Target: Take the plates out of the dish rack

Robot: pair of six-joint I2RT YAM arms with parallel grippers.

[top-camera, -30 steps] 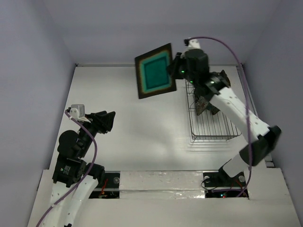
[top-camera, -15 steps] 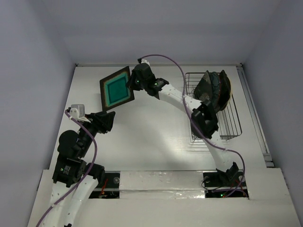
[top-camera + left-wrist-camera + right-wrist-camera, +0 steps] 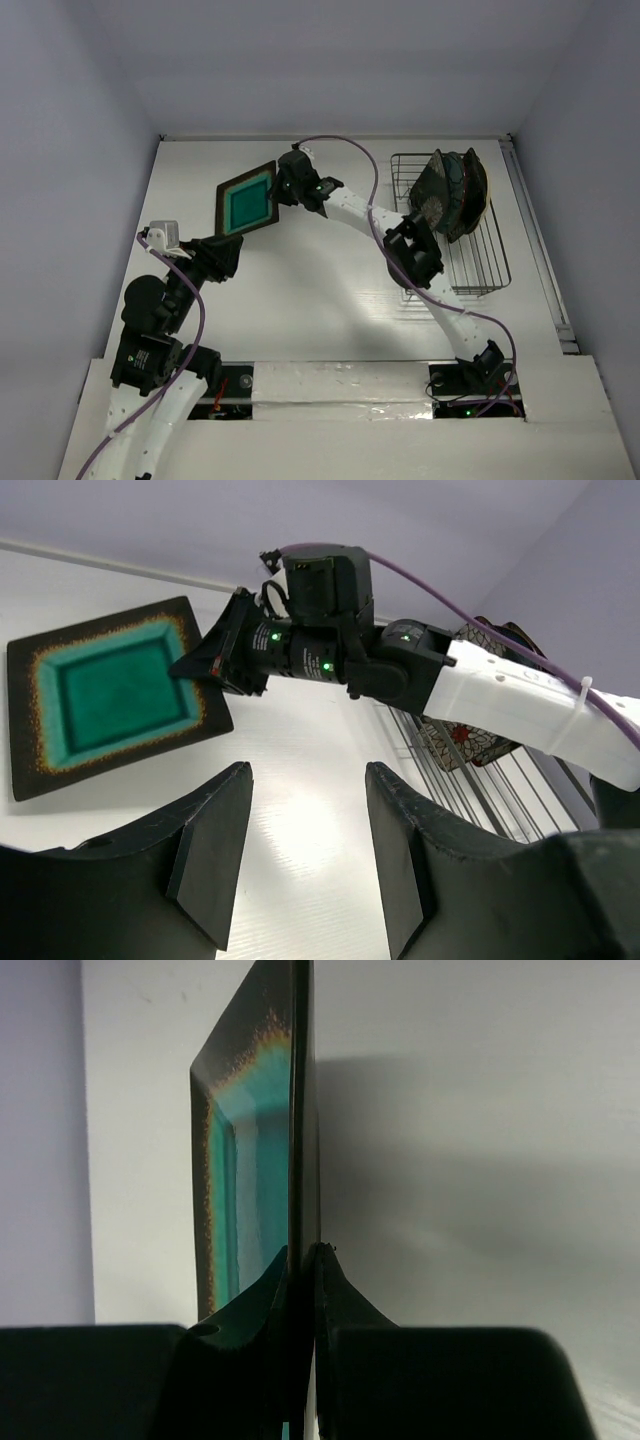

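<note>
A square teal plate (image 3: 247,197) with a dark speckled rim hangs tilted over the table's back left. My right gripper (image 3: 283,190) is shut on its right edge. The left wrist view shows the plate (image 3: 105,695) face-on with the right gripper (image 3: 215,667) pinching it. In the right wrist view the plate (image 3: 250,1160) is edge-on between my right gripper (image 3: 303,1252) fingers. The dish rack (image 3: 482,262) stands at the back right with other plates (image 3: 450,188) upright in it. My left gripper (image 3: 225,255) (image 3: 306,780) is open and empty, just in front of the held plate.
The right arm (image 3: 400,240) stretches across the middle of the table from the rack side. Walls close in the table on the left, back and right. In the left wrist view the rack's wires (image 3: 500,780) and a flowered plate back (image 3: 465,742) lie below and behind the arm.
The right arm swung the square plate from above the rack over to the back left and brought it lower. The left arm and its jaws have stayed put.
</note>
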